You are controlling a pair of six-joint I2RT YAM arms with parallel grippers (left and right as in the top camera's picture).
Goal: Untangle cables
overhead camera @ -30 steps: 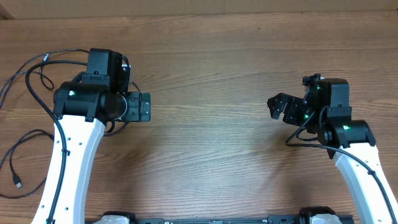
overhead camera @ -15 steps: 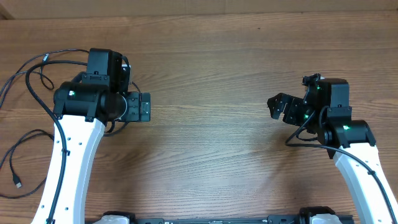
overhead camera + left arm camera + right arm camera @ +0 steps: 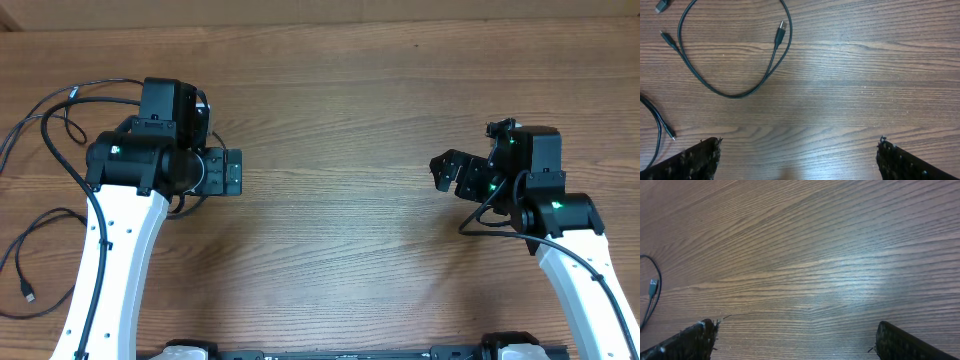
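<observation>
The thin black cables lie loose on the wooden table at the left. In the overhead view one cable (image 3: 46, 130) curves round the left arm, another (image 3: 20, 250) ends in a plug at the lower left, and a third (image 3: 8, 145) runs off the left edge. In the left wrist view a looped cable (image 3: 730, 94) ends in a USB plug (image 3: 781, 31), and another cable (image 3: 659, 125) lies at the left edge. My left gripper (image 3: 222, 172) (image 3: 799, 155) is open and empty over bare wood. My right gripper (image 3: 447, 175) (image 3: 795, 335) is open and empty, far from the cables.
A cable end with a plug (image 3: 653, 286) shows at the left edge of the right wrist view. Thicker black wires (image 3: 480, 215) hang on the right arm. The table's far edge (image 3: 320, 22) runs along the top.
</observation>
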